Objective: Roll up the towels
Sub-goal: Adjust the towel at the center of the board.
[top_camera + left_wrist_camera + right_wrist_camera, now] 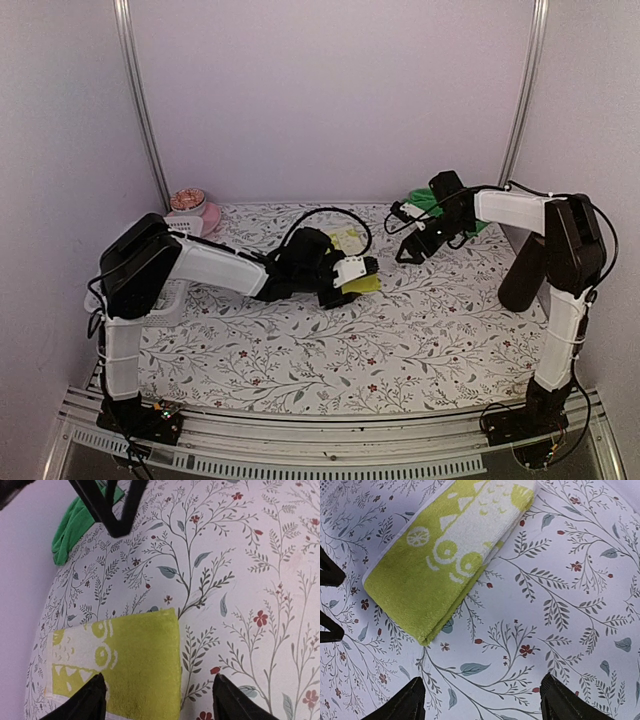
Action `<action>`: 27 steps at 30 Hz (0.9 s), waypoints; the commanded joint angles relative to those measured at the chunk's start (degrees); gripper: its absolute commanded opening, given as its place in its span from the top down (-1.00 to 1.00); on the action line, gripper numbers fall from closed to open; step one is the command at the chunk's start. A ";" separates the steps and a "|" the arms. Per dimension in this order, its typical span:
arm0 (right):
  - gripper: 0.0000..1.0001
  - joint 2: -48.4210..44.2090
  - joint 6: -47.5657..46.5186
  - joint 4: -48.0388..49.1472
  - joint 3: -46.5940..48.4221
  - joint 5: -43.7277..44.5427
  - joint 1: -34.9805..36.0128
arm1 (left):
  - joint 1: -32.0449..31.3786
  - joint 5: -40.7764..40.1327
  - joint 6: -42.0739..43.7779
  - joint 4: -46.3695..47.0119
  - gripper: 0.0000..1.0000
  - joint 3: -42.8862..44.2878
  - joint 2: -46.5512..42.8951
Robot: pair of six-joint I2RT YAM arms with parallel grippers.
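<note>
**At mid-bench: both tools open, yellow-lime towel lying flat**

Near the centre of the overhead view, your left tool [160,680] hangs low over the yellow-lime towel [130,665]. Its jaws stand wide apart and grip nothing. In the left wrist view, one finger [90,700] overlaps the towel's lower left part and the other sits over bare bench [300,350], so the towel's right edge falls between them. The towel is folded into a flat strip, unrolled, with pale white markings across one half. In the overhead view the left tool hides most of it.

Your right tool [482,680] is also open and empty. In the right wrist view, only flowered bench shows between its fingers [405,702]. The yellow-lime towel lies in the upper left of that frame, well clear of the tool, and the left tool's black fingertips show at the left edge.

Up in the right of the overhead view, the green towel [428,200] lies bunched against the back wall, partly hidden behind the right arm. Neither tool touches it.

At the upper left of the bench, a pink bowl [200,212] sits just beside a white basket [183,228], far from both towels.
</note>
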 commanded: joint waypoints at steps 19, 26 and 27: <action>-0.61 -7.63 -4.30 -0.64 -2.22 -8.24 -2.52 | -1.54 -14.73 10.76 -15.23 0.18 3.92 7.86; -0.68 -11.41 -9.07 3.72 -6.63 -9.00 -2.52 | -1.50 -14.03 11.29 -16.17 0.50 6.25 10.55; -0.69 -12.33 -10.13 4.99 -7.87 -8.98 -2.54 | -1.53 -13.66 11.28 -16.28 0.55 6.42 10.70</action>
